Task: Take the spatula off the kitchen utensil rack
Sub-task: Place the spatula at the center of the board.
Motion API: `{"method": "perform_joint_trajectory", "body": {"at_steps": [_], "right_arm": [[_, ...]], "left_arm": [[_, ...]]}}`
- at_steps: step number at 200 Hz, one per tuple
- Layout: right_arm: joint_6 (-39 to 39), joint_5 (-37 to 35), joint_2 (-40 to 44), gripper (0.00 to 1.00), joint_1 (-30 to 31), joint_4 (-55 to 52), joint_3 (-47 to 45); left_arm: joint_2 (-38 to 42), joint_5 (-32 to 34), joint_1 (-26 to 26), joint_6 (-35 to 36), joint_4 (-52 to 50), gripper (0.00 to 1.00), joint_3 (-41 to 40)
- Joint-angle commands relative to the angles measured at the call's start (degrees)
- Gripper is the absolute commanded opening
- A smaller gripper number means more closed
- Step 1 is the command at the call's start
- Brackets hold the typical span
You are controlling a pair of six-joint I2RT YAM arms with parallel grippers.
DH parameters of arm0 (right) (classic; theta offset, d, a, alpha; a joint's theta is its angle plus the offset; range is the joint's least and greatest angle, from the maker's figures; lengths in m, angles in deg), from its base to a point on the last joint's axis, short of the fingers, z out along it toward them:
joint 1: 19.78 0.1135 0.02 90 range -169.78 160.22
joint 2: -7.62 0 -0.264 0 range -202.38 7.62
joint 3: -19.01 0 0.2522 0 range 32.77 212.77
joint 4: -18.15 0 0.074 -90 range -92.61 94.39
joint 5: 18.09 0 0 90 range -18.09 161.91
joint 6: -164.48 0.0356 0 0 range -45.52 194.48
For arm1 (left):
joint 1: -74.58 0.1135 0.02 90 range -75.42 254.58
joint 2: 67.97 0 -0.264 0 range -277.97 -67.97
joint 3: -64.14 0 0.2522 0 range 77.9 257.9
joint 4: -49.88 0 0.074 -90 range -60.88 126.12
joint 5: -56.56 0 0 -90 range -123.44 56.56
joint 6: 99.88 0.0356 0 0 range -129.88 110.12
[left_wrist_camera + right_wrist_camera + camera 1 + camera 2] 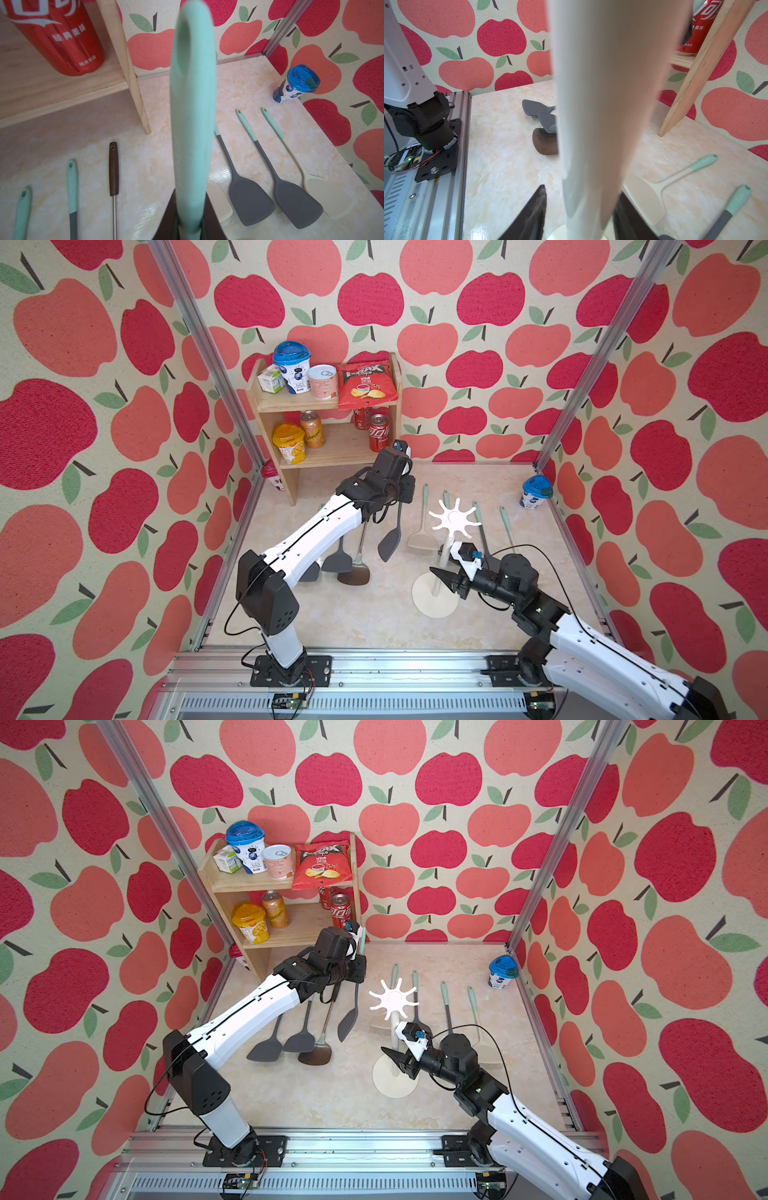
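Left wrist view shows the left gripper [191,207] clamped tight on the silicone spatula [193,124]. Its two dark fingers [172,216] press the sides of a smooth, matte mint-green handle whose rounded end carries an oval hanging hole. In a top view the spatula hangs upright from that grip with its flat, dark grey, slanted blade [390,541] pointing down above the glossy cream marble-patterned tabletop [374,622]. It sits between the pale wooden two-tier shelf [332,452] and the white kitchen utensil rack [454,519], clear of the rack's prongs.

The rack stands upright on a flat round base, with a thin pole and a star-shaped top disc of blunt radiating prongs. The right gripper [581,191] sits low on the pole with its wedge-shaped black jaws parted on either side. One finger [535,207] stands visibly clear of the blurred white shaft, so nothing is gripped.

Other spatulas lie flat on the table. Left of the held one are two grey silicone spatulas [337,560] and a steel-bladed spatula with a dark brown handle [355,572]. Around the rack lie cream-bladed spatulas [419,537] and more grey ones, all with mint handles. A blue-lidded plastic cup [536,491] stands by the far right corner.
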Motion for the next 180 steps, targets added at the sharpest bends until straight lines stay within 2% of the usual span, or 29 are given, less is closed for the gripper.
{"method": "perform_joint_trajectory", "body": {"at_steps": [1,21,43,66,101,169,180], "right_arm": [[-0.3,-1.3,1.6,0.60,0.4,-1.2,-1.2],[-0.3,-2.7,2.8,0.63,0.4,-1.1,-1.8],[-0.4,-4.7,4.2,0.66,0.4,-1.0,-2.4],[-0.4,-5.5,5.1,0.71,0.4,-0.6,-3.0],[-0.3,-6.8,5.8,0.73,0.4,0.0,-3.5],[-0.3,-8.3,7.9,0.81,0.3,0.5,-4.5],[-0.3,-8.3,7.8,0.88,0.3,0.5,-4.5]], "left_arm": [[-2.7,2.9,-0.2,-4.3,-6.9,0.00,5.5],[-5.8,5.4,-0.1,-5.8,-10.6,0.00,8.3],[-7.3,7.5,0.3,-7.9,-11.5,0.00,7.7],[-7.5,6.1,1.5,-10.5,-10.4,0.00,5.3],[-9.7,5.3,2.4,-12.4,-10.1,0.00,3.1],[-15.5,6.3,3.1,-11.7,-8.1,0.00,1.9],[-16.8,6.6,3.3,-11.5,-8.6,0.00,2.7]]}}
